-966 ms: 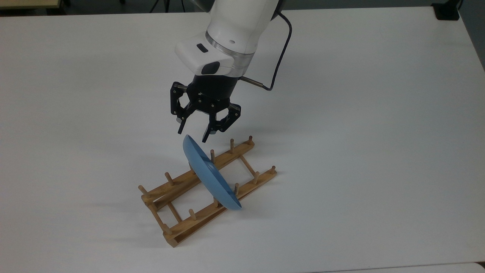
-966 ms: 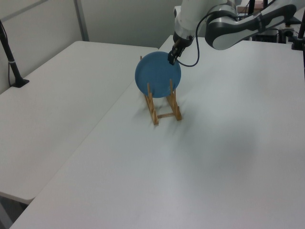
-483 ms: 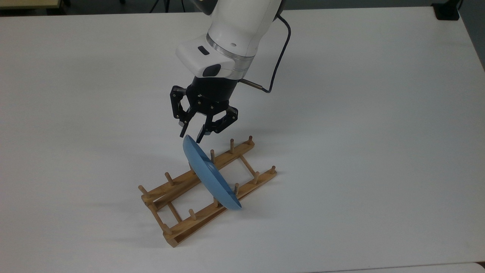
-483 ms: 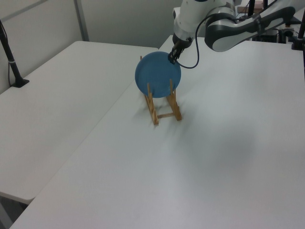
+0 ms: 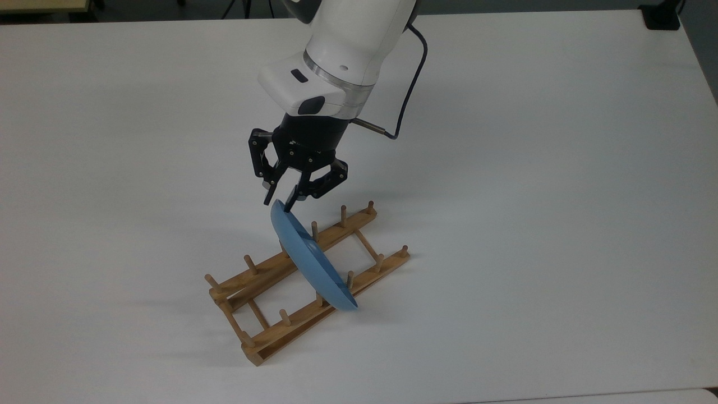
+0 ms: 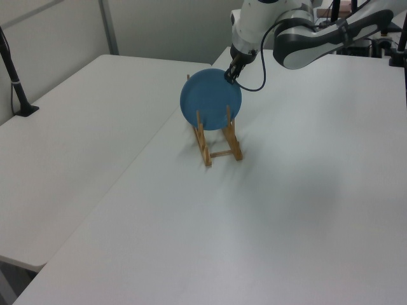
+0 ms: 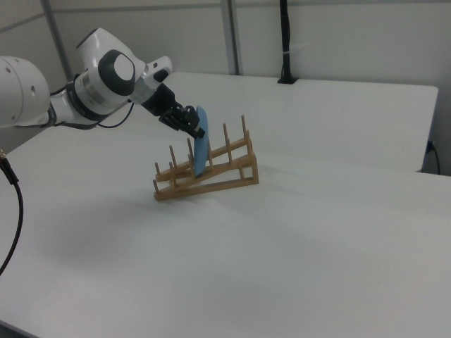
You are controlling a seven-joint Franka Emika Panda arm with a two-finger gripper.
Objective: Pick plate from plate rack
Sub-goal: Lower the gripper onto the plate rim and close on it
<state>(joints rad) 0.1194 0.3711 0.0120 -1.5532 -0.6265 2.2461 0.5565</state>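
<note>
The plate (image 5: 311, 258) is seen standing on edge in the plate rack (image 5: 263, 336), near the middle of it, held between upright pegs and leaning a little. It is round, shallow and plain light blue, with a smooth surface. The rack is made of light-brown wood: two long rails with pegs, joined by thin crossbars. It is placed on a wide white table (image 5: 533, 196) with a matte top; a second white table (image 6: 70, 152) is seen beside it in the left view, and grey wall panels behind. The black gripper (image 5: 279, 204) is set at the plate's upper rim, its fingers (image 5: 269, 196) narrowly parted on either side of the rim; a firm grip cannot be confirmed.
</note>
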